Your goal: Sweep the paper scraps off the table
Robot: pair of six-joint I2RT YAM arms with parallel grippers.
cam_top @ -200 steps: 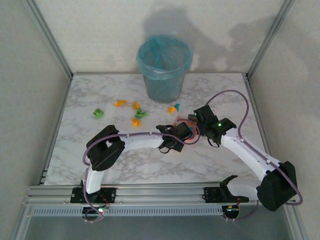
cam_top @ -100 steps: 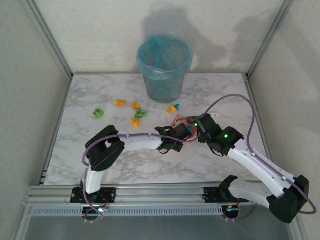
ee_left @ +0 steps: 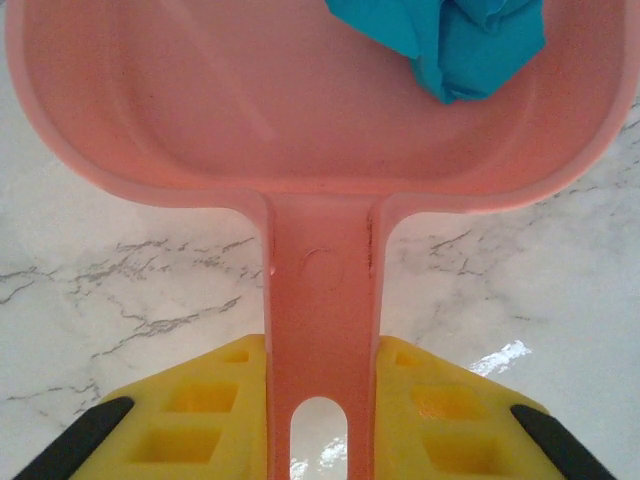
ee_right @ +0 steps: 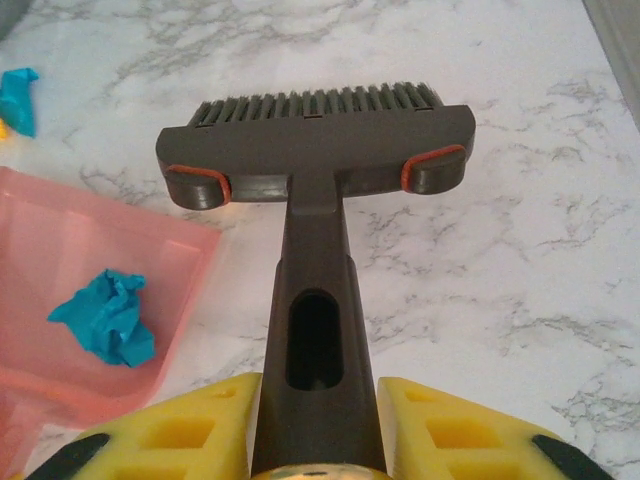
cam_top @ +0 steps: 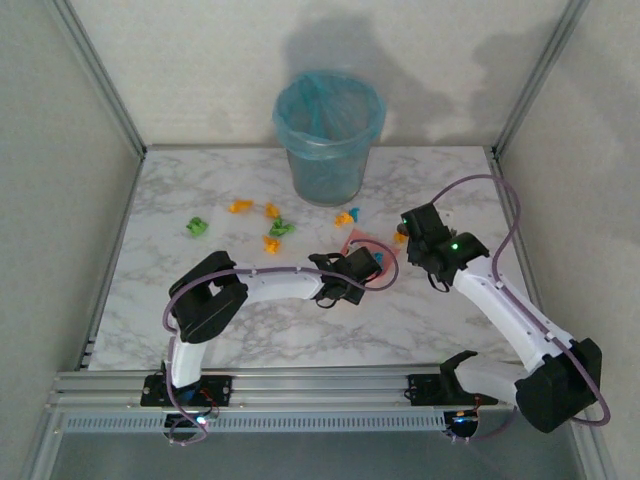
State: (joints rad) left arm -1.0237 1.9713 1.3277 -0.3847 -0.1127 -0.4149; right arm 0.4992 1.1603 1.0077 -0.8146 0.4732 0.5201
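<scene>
My left gripper (cam_top: 352,272) (ee_left: 320,425) is shut on the handle of the pink dustpan (cam_top: 364,250) (ee_left: 300,110), which lies on the marble table (cam_top: 300,320). One bright blue paper scrap (ee_left: 450,40) (ee_right: 105,318) rests inside the pan. My right gripper (cam_top: 420,238) (ee_right: 315,430) is shut on the handle of the dark brush (ee_right: 315,135), whose bristles stand just right of the pan's open edge. Orange and green paper scraps (cam_top: 271,243) lie scattered to the pan's left and back. An orange and blue pair (cam_top: 346,217) (ee_right: 15,100) sits in front of the bin.
A round bin with a blue liner (cam_top: 328,135) stands at the back middle of the table. Aluminium rails (cam_top: 300,385) frame the table, with grey walls on both sides. Bare marble (ee_right: 520,300) lies right of the brush.
My right arm swung in against the dustpan with the brush, then pulled back to the right. The left arm and the dustpan stayed still.
</scene>
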